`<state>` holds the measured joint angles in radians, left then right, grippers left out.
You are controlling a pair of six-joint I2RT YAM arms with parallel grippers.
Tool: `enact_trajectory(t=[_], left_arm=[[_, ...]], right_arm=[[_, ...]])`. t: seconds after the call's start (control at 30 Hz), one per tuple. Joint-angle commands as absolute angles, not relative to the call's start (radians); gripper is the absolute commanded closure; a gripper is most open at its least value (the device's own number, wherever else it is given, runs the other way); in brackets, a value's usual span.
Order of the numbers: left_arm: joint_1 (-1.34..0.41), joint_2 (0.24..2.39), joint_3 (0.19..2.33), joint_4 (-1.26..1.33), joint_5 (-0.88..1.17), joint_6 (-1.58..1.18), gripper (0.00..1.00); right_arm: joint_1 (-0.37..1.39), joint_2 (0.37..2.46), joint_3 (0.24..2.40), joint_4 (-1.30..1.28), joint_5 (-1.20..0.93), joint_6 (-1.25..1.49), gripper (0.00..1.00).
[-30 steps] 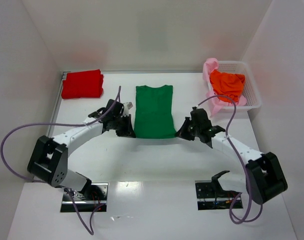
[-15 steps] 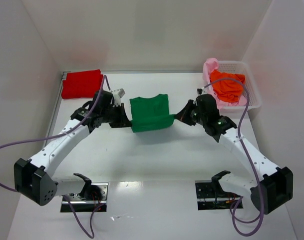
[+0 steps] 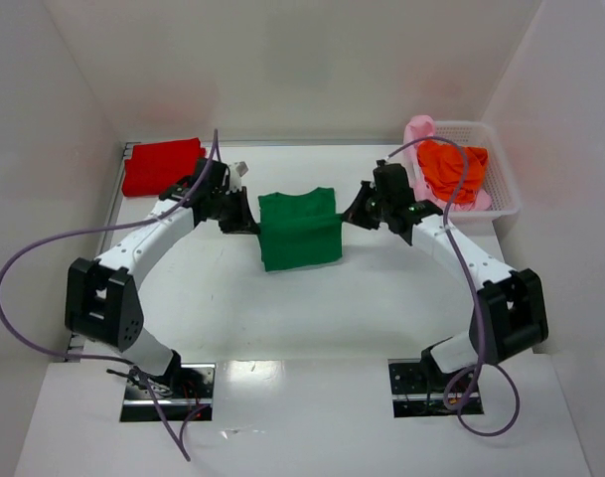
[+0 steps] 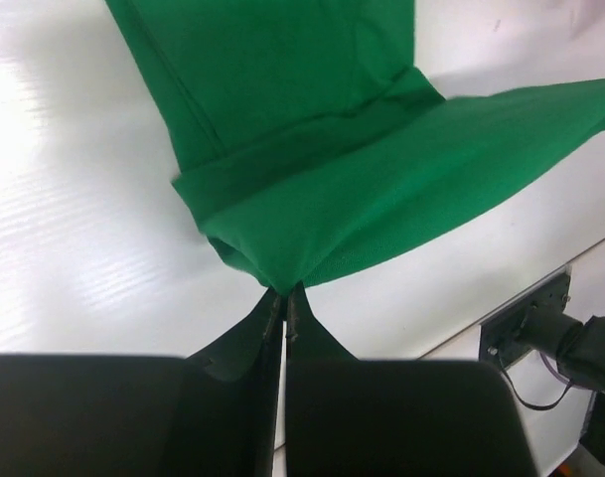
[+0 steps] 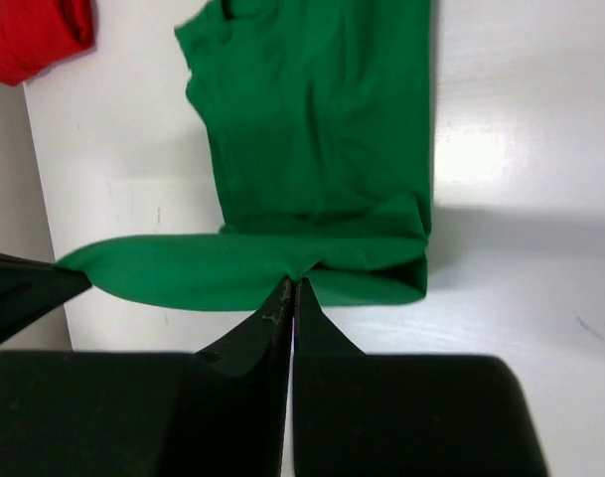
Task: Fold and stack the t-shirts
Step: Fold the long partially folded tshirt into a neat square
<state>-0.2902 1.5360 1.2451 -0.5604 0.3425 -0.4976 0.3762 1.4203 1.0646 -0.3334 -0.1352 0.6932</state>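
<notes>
The dark green t-shirt (image 3: 298,229) lies mid-table, its near hem lifted and carried over toward the collar. My left gripper (image 3: 252,221) is shut on the hem's left corner (image 4: 282,273). My right gripper (image 3: 344,216) is shut on the hem's right corner (image 5: 300,266). The hem hangs stretched between them above the rest of the shirt (image 5: 312,119). The folded red t-shirt (image 3: 163,167) lies at the back left and shows in the right wrist view (image 5: 29,35). The orange t-shirt (image 3: 453,169) and the pale pink t-shirt (image 3: 418,134) sit in the basket.
The white mesh basket (image 3: 501,184) stands at the back right. White walls close in the table on the left, back and right. A metal mount plate (image 4: 526,318) shows near the table's front edge in the left wrist view.
Both grippers have lifted the green shirt's near hem and carried it away from the bases toward the collar. The shirt now looks about half as long.
</notes>
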Motion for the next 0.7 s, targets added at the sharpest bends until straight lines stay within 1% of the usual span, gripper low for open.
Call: enact_trajectory(t=[0.0, 0.2, 0.37, 0.67], left_arm=[[-0.260, 1.596, 1.325, -0.546, 0.382, -0.456, 1.00], [-0.224, 1.726, 1.434, -0.533, 0.414, -0.446, 1.00], [-0.197, 1.805, 1.528, -0.528, 0.433, -0.436, 1.00], [-0.161, 1.903, 1.608, -0.518, 0.442, -0.426, 1.00]], right_arm=[[0.326, 1.483, 1.184, -0.253, -0.114, 0.641, 1.00], [0.295, 1.635, 1.307, -0.240, -0.138, 0.612, 1.00], [0.285, 1.715, 1.379, -0.224, -0.152, 0.603, 1.00], [0.285, 1.850, 1.500, -0.215, -0.158, 0.594, 1.00]])
